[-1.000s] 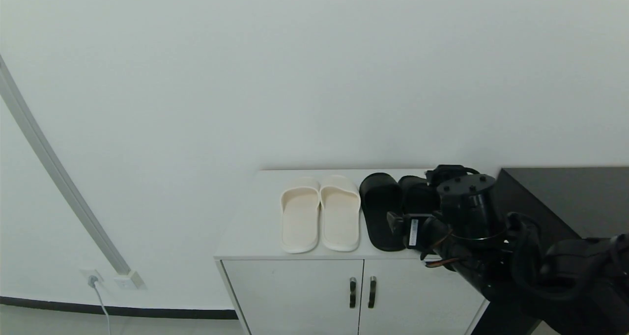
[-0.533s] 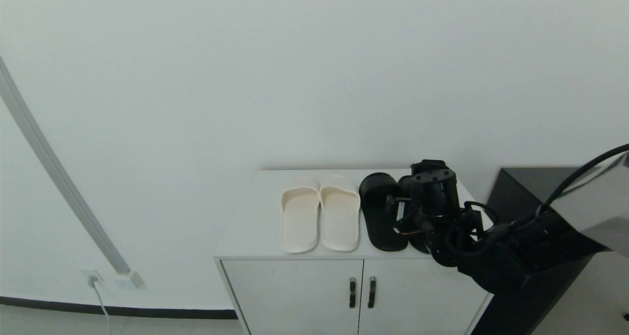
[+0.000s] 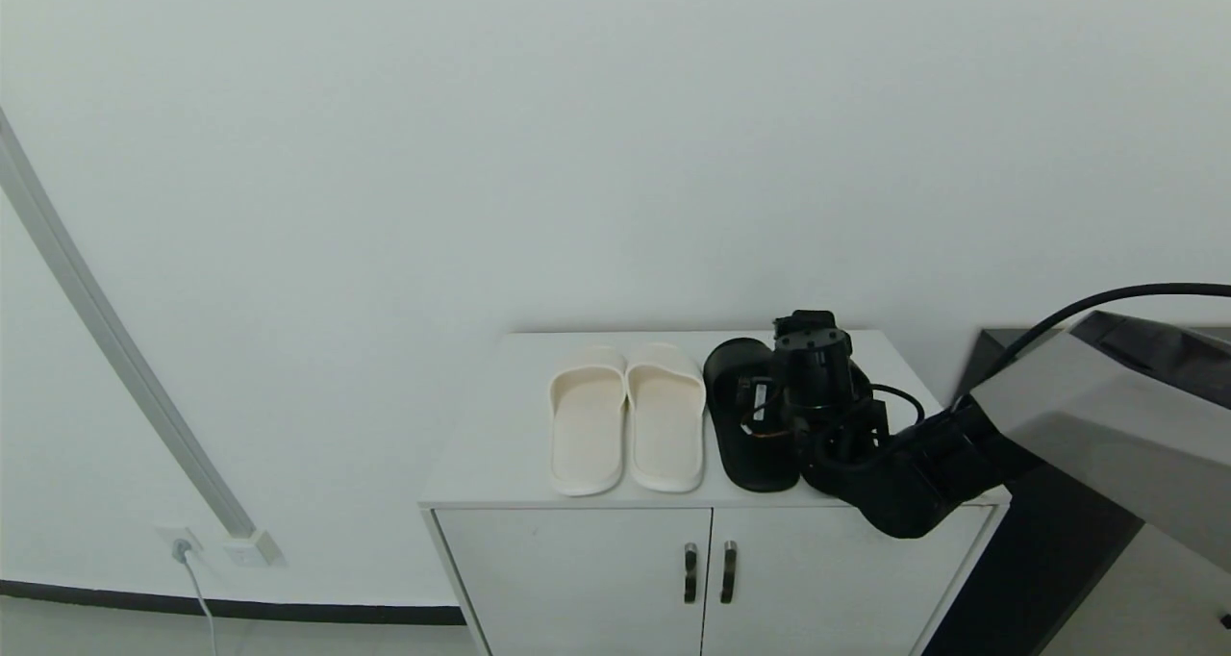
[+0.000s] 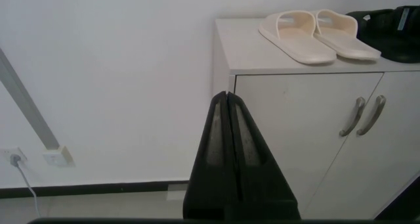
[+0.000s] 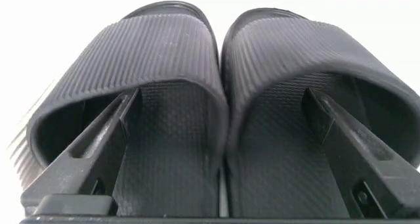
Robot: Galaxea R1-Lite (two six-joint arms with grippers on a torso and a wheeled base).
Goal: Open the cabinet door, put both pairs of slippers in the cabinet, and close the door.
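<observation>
So, cabinet (image 3: 486, 444) status: both doors (image 3: 577, 579) are shut, with the two handles (image 3: 690, 572) sat side by side at the middle seam. The white slippers (image 3: 625, 416) and black slippers (image 3: 741, 440) are lined up on top, touching pair to pair, heels just short of the near edge and toes pointed at the wall (image 3: 615, 156). A fair strip of bare top is left to the left of the white pair, and a thin one on the far side by the wall. Dark furniture (image 3: 1048, 541) is parked just beside the cabinet's right side, while the left side is open down to the floor (image 4: 85, 207). The right gripper (image 5: 221, 92) is placed over the black pair from the near side. From the right wrist view its fingers (image 5: 85, 158) are seen spread wide, one poking into each slipper's opening under the strap, nothing squeezed. From the left wrist view the left gripper (image 4: 228, 99) is seen hanging low, well apart from the cabinet's near left corner, fingers (image 4: 216, 152) pressed flat together with nothing between them.
</observation>
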